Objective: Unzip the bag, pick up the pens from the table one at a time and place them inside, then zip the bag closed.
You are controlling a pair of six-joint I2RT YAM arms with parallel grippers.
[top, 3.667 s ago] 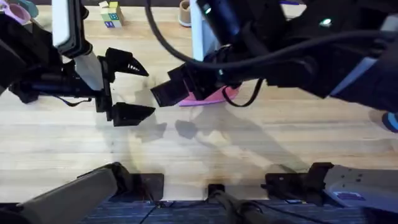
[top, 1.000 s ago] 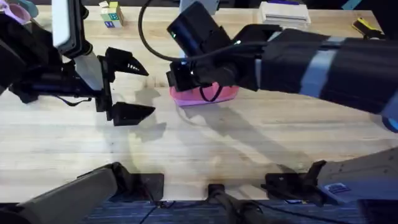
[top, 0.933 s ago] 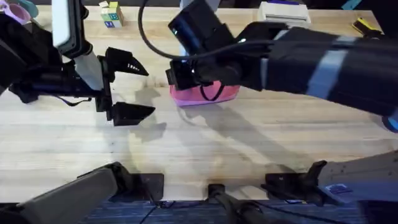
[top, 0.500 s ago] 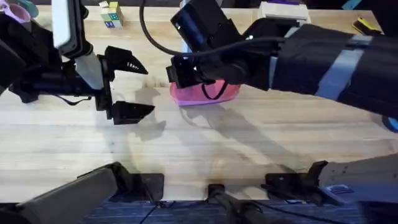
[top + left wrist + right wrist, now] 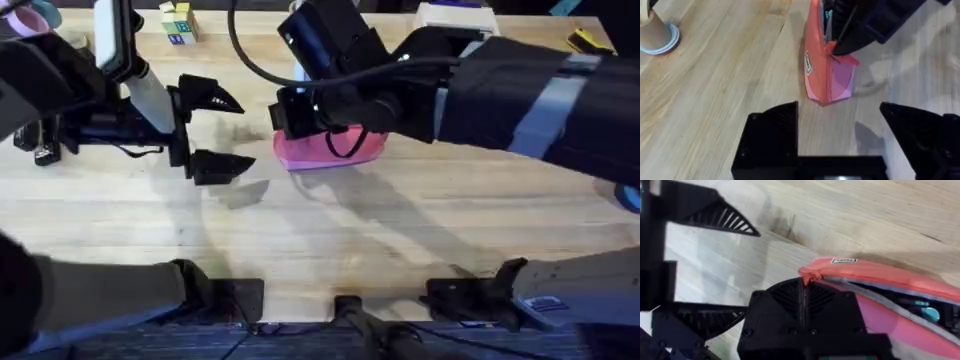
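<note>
Fingers of my right gripper (image 5: pixel 804 296) pinched together on the end tab of the pink fabric pouch (image 5: pixel 330 148); left fingers (image 5: pixel 220 133) spread wide and holding nothing.

From that pinch outward, I read this as the zipper stage: in the right wrist view the soft, elongated pouch gapes along its top, with something teal inside, so I judge it at least partly unzipped. The pouch lies on the pale wooden butcher-block tabletop (image 5: pixel 330 240) near the far middle, under my right arm, and my left gripper is moving just beside its near end, not touching. I cannot make out either pen. Next I would bring the left fingers (image 5: pixel 771 131) onto the pouch (image 5: pixel 826 70) to brace it while the right works the zipper.
</note>
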